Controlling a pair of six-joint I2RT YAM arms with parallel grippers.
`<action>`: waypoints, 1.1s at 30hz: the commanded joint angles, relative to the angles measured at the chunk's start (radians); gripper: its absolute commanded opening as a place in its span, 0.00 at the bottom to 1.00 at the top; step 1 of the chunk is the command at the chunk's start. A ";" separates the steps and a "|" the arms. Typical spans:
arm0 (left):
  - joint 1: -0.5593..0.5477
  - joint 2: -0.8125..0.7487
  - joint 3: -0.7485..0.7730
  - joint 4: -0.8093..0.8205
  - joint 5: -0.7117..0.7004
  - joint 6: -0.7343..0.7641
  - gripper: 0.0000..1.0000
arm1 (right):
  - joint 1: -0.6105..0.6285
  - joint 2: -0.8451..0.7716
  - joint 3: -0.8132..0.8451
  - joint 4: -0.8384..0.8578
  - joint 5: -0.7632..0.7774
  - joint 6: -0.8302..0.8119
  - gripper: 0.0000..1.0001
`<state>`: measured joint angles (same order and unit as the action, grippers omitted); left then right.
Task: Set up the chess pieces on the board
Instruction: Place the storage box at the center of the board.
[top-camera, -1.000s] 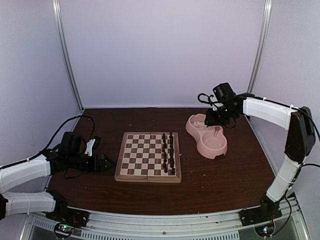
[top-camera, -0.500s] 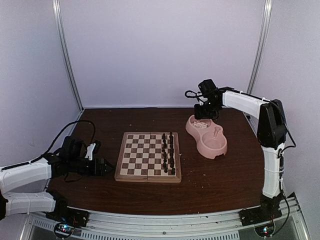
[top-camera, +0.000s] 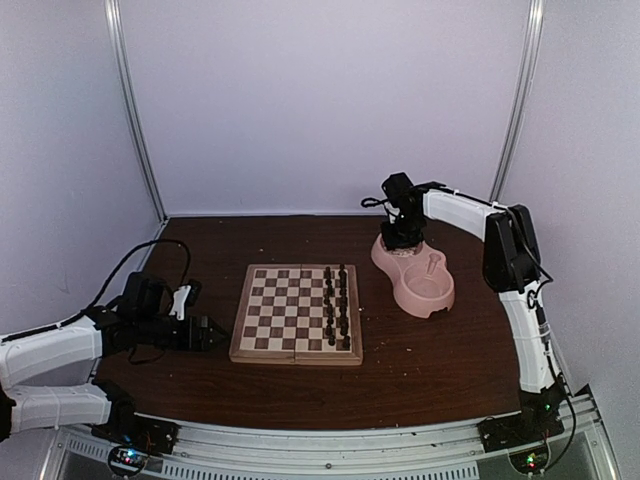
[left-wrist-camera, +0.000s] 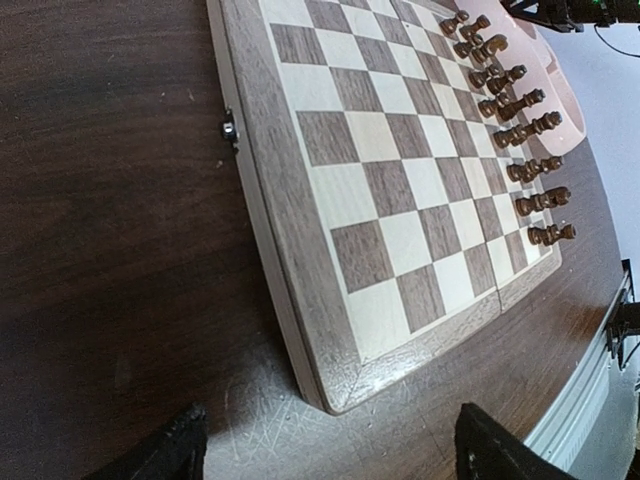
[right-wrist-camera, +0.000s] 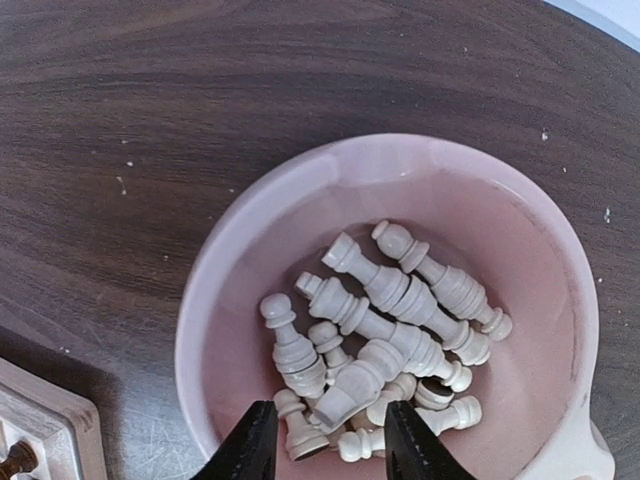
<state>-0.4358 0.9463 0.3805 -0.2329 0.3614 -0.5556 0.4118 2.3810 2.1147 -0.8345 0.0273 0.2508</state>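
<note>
Several cream-white chess pieces (right-wrist-camera: 385, 330) lie in a heap in one compartment of the pink double bowl (right-wrist-camera: 215, 290). My right gripper (right-wrist-camera: 328, 440) hangs just above that heap, jaws apart, gripping nothing; in the top view it (top-camera: 403, 238) covers the bowl's far compartment. The board (top-camera: 280, 310) lies flat mid-table, with no cream-white pieces on its squares. My left gripper (top-camera: 213, 333) sits low at the board's left edge, open wide; its view shows the board's (left-wrist-camera: 400, 190) near corner between the black fingertips (left-wrist-camera: 185, 445).
Dark brown pieces (top-camera: 336, 305) fill the board's two right-hand columns and show again in the left wrist view (left-wrist-camera: 510, 105). The pink bowl (top-camera: 443, 298) stands right of the board. A small metal clasp (left-wrist-camera: 229, 128) sits on the board's side. Metal posts rise behind.
My right arm has swung left and folded in, bringing its gripper from the bowl's right side to over the far compartment. The left gripper has hardly moved.
</note>
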 joint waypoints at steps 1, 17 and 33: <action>-0.006 -0.013 0.007 0.020 -0.018 0.025 0.86 | -0.010 0.035 0.042 -0.066 0.067 0.009 0.40; -0.005 -0.101 -0.024 -0.024 -0.013 0.010 0.86 | -0.021 -0.220 -0.388 -0.015 0.010 -0.050 0.42; -0.005 -0.107 0.001 -0.016 -0.013 0.019 0.87 | -0.021 -0.767 -0.956 0.097 -0.037 -0.052 0.39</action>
<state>-0.4358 0.8272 0.3580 -0.2836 0.3534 -0.5484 0.3943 1.6791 1.1816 -0.7662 -0.0273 0.1883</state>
